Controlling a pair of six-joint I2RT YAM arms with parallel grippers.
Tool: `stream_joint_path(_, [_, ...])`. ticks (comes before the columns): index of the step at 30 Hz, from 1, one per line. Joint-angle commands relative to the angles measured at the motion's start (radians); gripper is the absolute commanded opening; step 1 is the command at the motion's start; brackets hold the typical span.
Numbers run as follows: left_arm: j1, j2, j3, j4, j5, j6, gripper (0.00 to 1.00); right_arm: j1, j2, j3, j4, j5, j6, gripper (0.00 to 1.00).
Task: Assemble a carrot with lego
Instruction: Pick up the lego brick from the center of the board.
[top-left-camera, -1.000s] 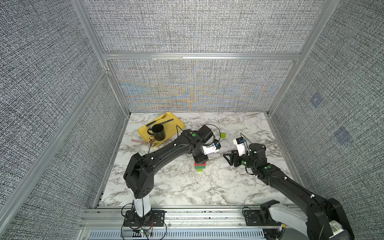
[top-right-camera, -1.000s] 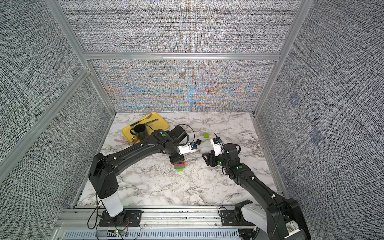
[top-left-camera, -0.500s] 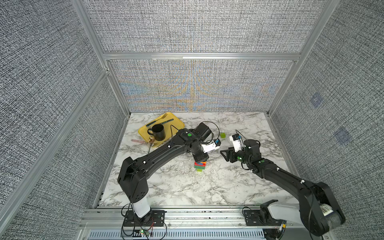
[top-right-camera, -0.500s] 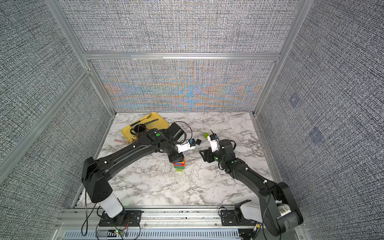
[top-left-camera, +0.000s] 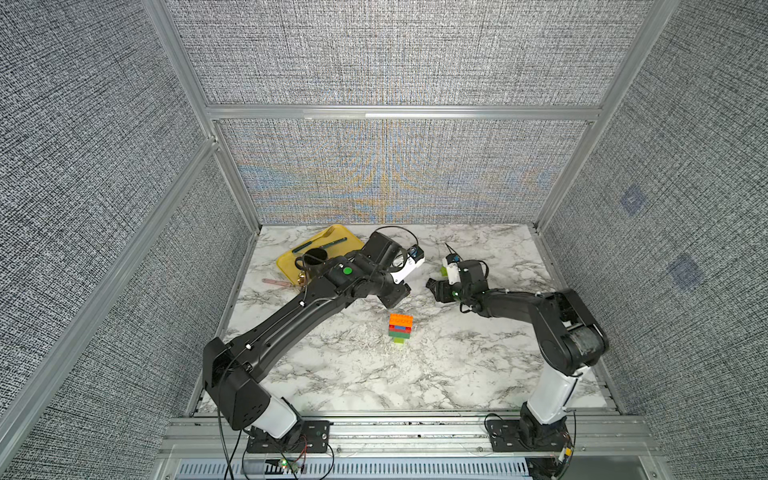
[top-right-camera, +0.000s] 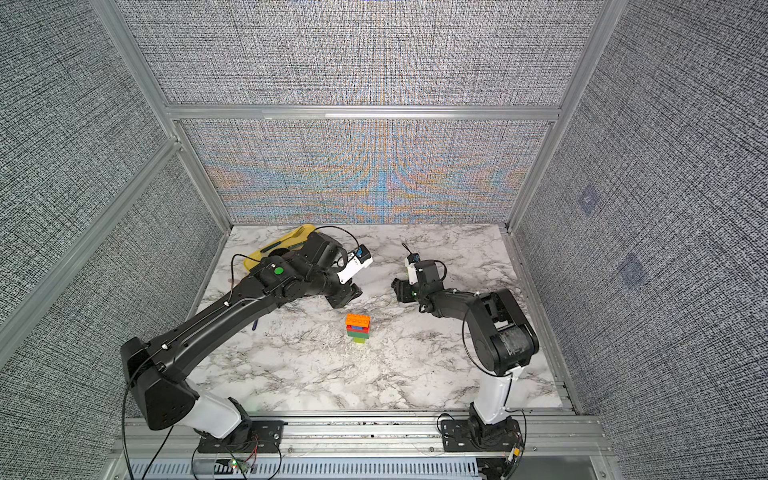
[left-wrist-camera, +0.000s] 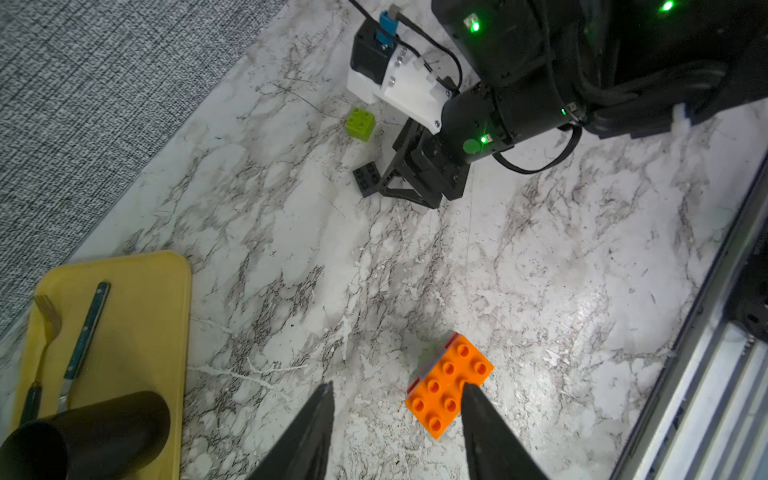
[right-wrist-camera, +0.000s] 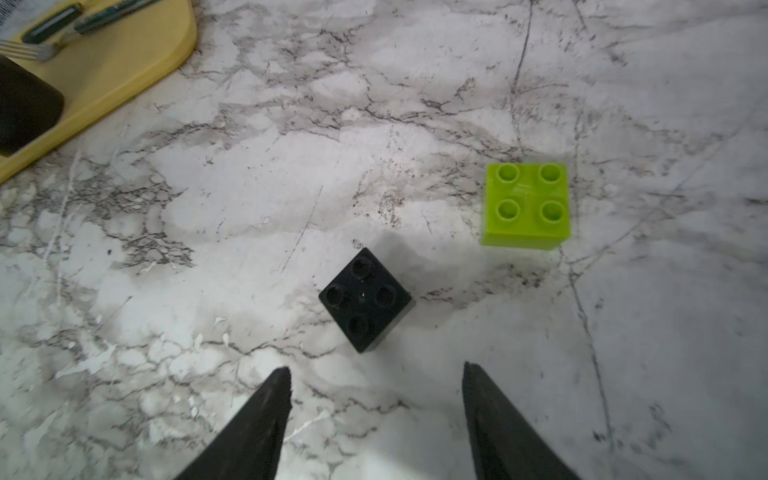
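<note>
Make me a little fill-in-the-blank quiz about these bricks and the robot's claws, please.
The stack is topped by a brick coloured ___.
The right gripper, jaws open, hangs nearest a loose brick coloured ___.
The lime brick shows ___ studs.
The cup sits on a tray coloured ___.
Missing: orange; black; four; yellow.

The carrot (top-left-camera: 400, 328) stood mid-worktop (top-left-camera: 457, 374); behind it, toward the back edge, a loose brick (right-wrist-camera: 365, 299) lay near another brick (right-wrist-camera: 525, 205); the tray (top-left-camera: 337, 230) sat in the back-left corner, a mug (top-left-camera: 312, 258) on it.
</note>
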Motion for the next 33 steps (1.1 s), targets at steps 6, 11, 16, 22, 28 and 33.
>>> stream_joint_path(6, [0.037,-0.046,-0.043,0.066,-0.016,-0.059,0.53,0.018,0.105,0.092,-0.075,0.060,-0.053,0.64])
stream_joint_path(11, [0.041,-0.047,-0.048,0.070,-0.018,-0.055,0.54,0.018,0.149,0.136,-0.089,0.048,-0.085,0.63])
stream_joint_path(16, [0.044,-0.042,-0.052,0.068,-0.021,-0.052,0.54,0.032,0.182,0.175,-0.126,-0.012,-0.155,0.64])
stream_joint_path(22, [0.045,-0.051,-0.061,0.069,-0.039,-0.048,0.54,0.037,0.155,0.158,-0.168,-0.040,-0.179,0.61])
stream_joint_path(28, [0.047,-0.054,-0.064,0.072,-0.042,-0.047,0.54,0.042,0.121,0.111,-0.164,-0.061,-0.184,0.57])
stream_joint_path(33, [0.047,-0.052,-0.065,0.071,-0.038,-0.047,0.53,0.042,0.128,0.108,-0.152,-0.042,-0.181,0.50])
